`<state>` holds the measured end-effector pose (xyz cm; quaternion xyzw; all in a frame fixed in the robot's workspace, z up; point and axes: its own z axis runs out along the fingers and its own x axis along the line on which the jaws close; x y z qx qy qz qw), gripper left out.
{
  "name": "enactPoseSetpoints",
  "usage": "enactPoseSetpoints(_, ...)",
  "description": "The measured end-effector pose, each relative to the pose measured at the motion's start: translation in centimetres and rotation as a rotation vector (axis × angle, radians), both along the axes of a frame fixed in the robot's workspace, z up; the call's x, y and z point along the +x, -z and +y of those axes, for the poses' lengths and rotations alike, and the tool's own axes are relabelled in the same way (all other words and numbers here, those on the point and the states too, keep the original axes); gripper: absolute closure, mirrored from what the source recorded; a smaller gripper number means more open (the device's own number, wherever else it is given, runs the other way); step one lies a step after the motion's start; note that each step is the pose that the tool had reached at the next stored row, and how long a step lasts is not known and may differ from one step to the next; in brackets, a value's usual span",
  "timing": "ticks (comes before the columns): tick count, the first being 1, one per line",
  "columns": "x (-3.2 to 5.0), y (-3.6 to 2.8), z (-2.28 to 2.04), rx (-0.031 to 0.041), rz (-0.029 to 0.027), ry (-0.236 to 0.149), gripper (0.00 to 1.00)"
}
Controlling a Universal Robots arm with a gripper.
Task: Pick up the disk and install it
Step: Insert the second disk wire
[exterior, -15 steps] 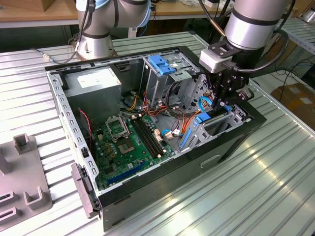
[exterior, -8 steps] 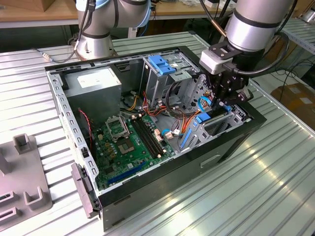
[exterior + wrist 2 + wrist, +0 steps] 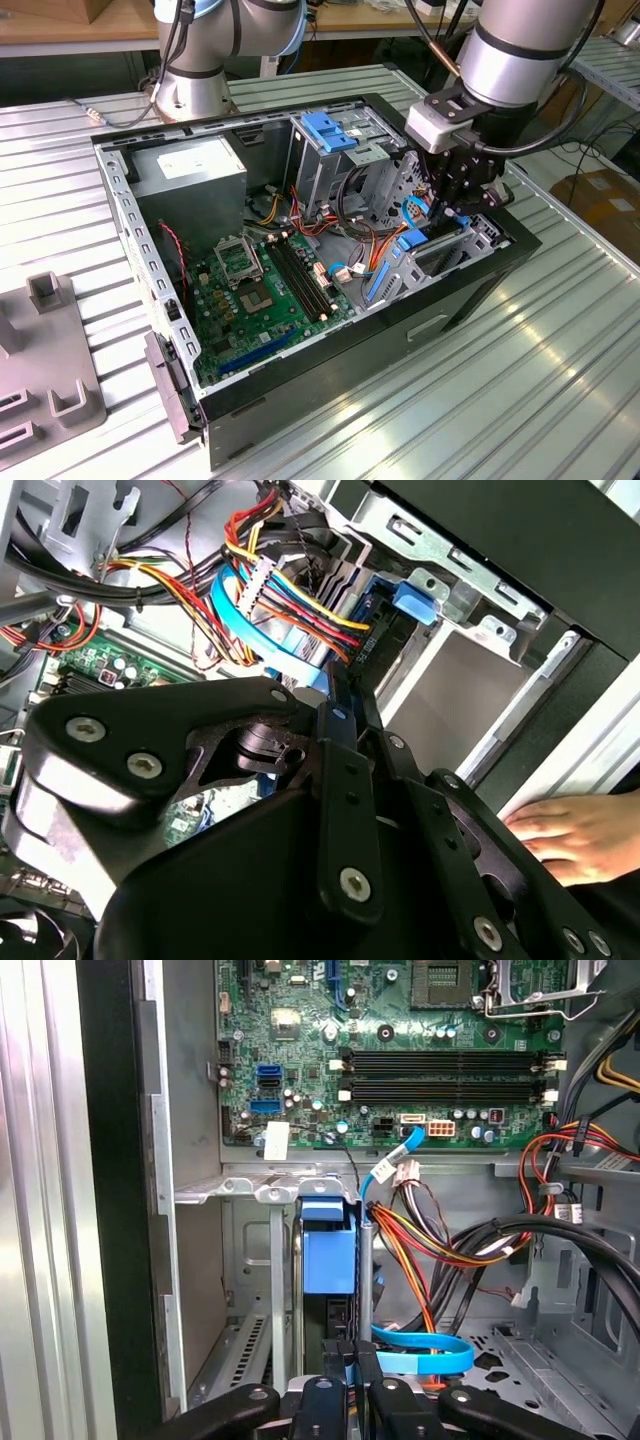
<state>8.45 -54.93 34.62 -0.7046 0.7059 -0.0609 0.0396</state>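
Note:
The disk (image 3: 328, 1260) stands on edge in the drive bay at the front corner of the open computer case (image 3: 470, 300). Its blue rail faces the camera in the first wrist view. In the exterior view the disk (image 3: 412, 240) shows as blue plastic just under the black gripper (image 3: 447, 215), at the exterior view's right of the case. The gripper (image 3: 355, 1365) has its fingers close together on the disk's thin dark edge. In the second wrist view the gripper (image 3: 345, 705) reaches to the dark end of the disk (image 3: 380, 645), next to a blue tab (image 3: 415, 600).
Bundles of coloured cables (image 3: 450, 1240) and a blue flat cable (image 3: 425, 1352) lie close beside the bay. The green motherboard (image 3: 265, 285), grey power supply (image 3: 190, 165) and a blue bracket on the metal cage (image 3: 330, 130) are also inside the case. A person's hand (image 3: 580, 830) rests by the case's outer wall.

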Motion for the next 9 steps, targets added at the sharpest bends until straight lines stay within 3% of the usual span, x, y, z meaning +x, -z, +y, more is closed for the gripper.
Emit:
enactPoseSetpoints(7,0.0,-0.21,-0.04,0.0023,0.0,0.0,0.84)
enactPoseSetpoints(9,0.0,-0.23,-0.36,0.0187,-0.0001,0.0,0.84)
